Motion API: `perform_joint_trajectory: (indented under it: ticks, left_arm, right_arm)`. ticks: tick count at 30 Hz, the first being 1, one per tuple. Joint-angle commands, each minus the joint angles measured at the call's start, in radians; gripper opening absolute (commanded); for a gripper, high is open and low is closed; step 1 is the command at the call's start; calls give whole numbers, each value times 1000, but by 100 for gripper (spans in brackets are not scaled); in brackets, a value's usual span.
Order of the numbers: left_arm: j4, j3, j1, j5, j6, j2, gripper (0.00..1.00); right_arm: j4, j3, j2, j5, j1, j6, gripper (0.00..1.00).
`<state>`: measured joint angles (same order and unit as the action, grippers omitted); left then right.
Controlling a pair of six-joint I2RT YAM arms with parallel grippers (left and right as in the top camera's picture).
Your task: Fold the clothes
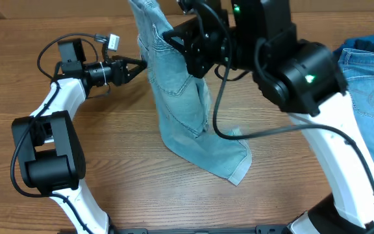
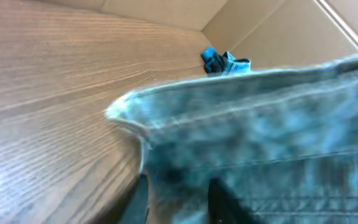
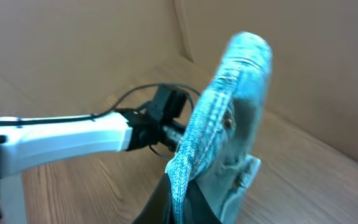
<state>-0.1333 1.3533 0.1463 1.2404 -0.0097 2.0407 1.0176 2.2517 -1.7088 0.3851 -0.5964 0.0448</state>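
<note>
Raised nearest the lens, the right arm (image 1: 304,71) is bent in over the middle, and the right tool (image 1: 186,47) is clamped on the upper part of the shorts (image 1: 174,97), which are hung from it. Their long axis runs steeply down, and the cuffed hem is trailed onto the tabletop (image 1: 109,149) toward the near right. Lower down, the left tool (image 1: 138,64) is reached in level from the left and is slightly open at the shorts' left edge, close beside the right tool. A spread and lay-down is judged to be needed next. Other jeans (image 1: 369,91) are heaped well apart at the right.
</note>
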Motion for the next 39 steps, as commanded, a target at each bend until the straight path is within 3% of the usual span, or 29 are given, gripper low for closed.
perform_joint_trajectory:
  ticks: [1, 4, 6, 9, 13, 15, 19, 24, 30, 31, 33, 35, 36, 37, 39]
  left_arm:
    - [-2, 10, 2, -16, -25, 16, 56]
    - [-7, 10, -18, -9, -25, 16, 88]
    - [-3, 10, -35, -9, -25, 16, 96]
    - [29, 10, -56, 47, -25, 16, 97]
    - [206, 11, -60, 339, -73, 16, 95]
    - [278, 11, -60, 340, -172, 16, 93]
    - [307, 11, -62, 340, -238, 16, 80]
    - [318, 11, -105, 340, -225, 16, 100]
    - [353, 11, -169, 340, -243, 16, 97]
    - [356, 11, -177, 340, -259, 16, 93]
    - [369, 11, -179, 340, -296, 16, 75]
    - [426, 11, -172, 340, -401, 16, 31]
    - [452, 11, -171, 340, -460, 16, 14]
    - [486, 11, -170, 340, -525, 16, 4]
    - [564, 11, -164, 340, -636, 16, 4]
  right_arm:
    - [-55, 60, 113, 35, -4, 11, 4]
    - [-69, 60, 114, 45, -4, 11, 4]
    - [-80, 60, 114, 93, -4, 11, 4]
    - [-96, 60, 116, 157, -4, 10, 4]
    - [-90, 61, 123, 156, -4, 10, 4]
    - [-89, 61, 126, 156, -4, 10, 4]
    - [-90, 60, 126, 140, 4, 11, 4]
    - [-104, 61, 126, 141, 5, 10, 4]
    - [-105, 60, 127, 141, 5, 7, 4]
    - [-106, 61, 128, 140, 5, 7, 4]
    - [-107, 61, 128, 140, 5, 7, 4]
    - [-112, 61, 128, 140, 5, 7, 4]
    - [-115, 61, 128, 140, 5, 7, 4]
    - [-117, 61, 129, 140, 5, 7, 4]
    - [-119, 61, 130, 140, 5, 7, 4]
